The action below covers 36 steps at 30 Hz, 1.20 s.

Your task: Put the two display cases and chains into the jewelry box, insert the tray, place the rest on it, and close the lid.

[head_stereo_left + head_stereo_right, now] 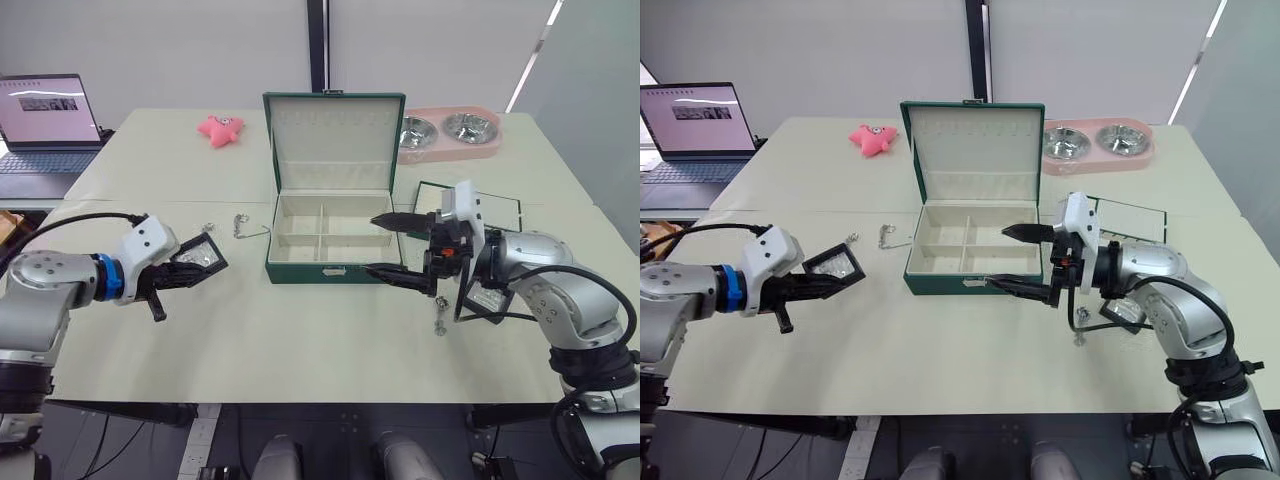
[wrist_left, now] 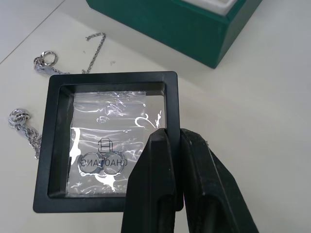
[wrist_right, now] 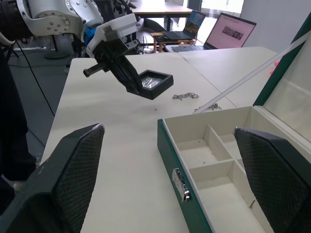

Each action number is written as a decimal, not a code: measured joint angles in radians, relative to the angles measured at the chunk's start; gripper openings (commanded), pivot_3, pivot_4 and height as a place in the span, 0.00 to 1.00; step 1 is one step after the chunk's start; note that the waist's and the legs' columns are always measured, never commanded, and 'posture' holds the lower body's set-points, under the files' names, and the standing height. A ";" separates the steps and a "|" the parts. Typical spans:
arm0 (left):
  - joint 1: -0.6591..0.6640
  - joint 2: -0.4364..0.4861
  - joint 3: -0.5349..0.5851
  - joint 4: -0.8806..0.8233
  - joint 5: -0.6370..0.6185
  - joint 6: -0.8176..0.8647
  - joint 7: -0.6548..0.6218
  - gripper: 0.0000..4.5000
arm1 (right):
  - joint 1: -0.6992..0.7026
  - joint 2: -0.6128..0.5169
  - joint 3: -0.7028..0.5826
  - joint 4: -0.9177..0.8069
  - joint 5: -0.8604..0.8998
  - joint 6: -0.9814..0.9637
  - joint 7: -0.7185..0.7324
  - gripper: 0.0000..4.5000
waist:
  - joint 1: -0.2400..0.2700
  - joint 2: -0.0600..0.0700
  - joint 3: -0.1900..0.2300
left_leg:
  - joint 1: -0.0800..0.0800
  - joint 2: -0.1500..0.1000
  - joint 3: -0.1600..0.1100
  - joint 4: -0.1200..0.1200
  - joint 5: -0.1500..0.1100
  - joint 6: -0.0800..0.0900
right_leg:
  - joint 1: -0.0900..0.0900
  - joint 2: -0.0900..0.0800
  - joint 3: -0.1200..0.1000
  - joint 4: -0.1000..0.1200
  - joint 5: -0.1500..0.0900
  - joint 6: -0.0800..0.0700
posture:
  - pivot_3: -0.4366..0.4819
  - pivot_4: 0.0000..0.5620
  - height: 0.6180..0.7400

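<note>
Black-framed display case is pinched at its rim by the left gripper, and should be kept level toward the jewelry box, beside which the right gripper is spread wide.

open laptop far left, pink toy and pink double pet bowl along table's back
</note>
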 measured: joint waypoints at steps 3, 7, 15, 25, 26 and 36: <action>-0.114 -0.005 -0.030 -0.071 -0.039 0.092 -0.015 0.00 | 0.041 -0.011 -0.021 -0.018 -0.003 0.002 -0.024 1.00 | 0.007 -0.003 0.001 | -0.001 0.000 -0.001 0.001 0.000 0.000 | 0.000 0.000 -0.002 -0.001 0.000 0.000 | 0.48 0.27 1.00; -0.243 -0.041 -0.088 -0.090 -0.050 0.125 -0.038 0.00 | 0.092 -0.016 -0.043 -0.043 -0.005 0.002 -0.068 1.00 | 0.007 -0.003 0.001 | -0.001 0.000 -0.001 0.000 0.000 0.000 | 0.001 0.000 -0.001 -0.001 0.000 0.000 | 0.48 0.27 1.00; -0.470 -0.203 -0.280 0.034 0.013 0.050 -0.107 0.00 | 0.188 -0.019 -0.090 -0.138 -0.004 0.009 -0.172 1.00 | 0.005 -0.003 0.002 | -0.001 -0.001 -0.001 0.001 0.000 0.000 | 0.000 0.001 0.000 -0.001 0.000 0.000 | 0.48 0.27 1.00; -0.661 -0.426 -0.391 0.402 0.138 -0.193 -0.168 0.00 | 0.311 -0.026 -0.158 -0.256 -0.005 0.029 -0.298 1.00 | 0.007 -0.003 0.002 | -0.002 -0.001 -0.001 0.001 0.000 0.000 | 0.000 0.001 0.000 -0.002 0.000 0.000 | 0.48 0.27 1.00; -0.676 -0.447 -0.394 0.441 0.152 -0.220 -0.169 0.00 | 0.316 -0.026 -0.160 -0.264 -0.005 0.032 -0.309 1.00 | 0.006 -0.003 0.002 | -0.002 -0.001 -0.001 0.001 0.000 0.000 | 0.000 0.001 0.000 -0.002 0.000 0.000 | 0.48 0.27 1.00; -0.804 -0.598 -0.438 0.804 0.309 -0.514 -0.137 0.00 | 0.386 -0.029 -0.194 -0.341 -0.005 0.056 -0.397 1.00 | 0.005 -0.004 0.002 | -0.003 -0.002 -0.001 0.001 0.000 0.000 | 0.000 0.001 0.000 -0.003 0.000 0.000 | 0.48 0.27 1.00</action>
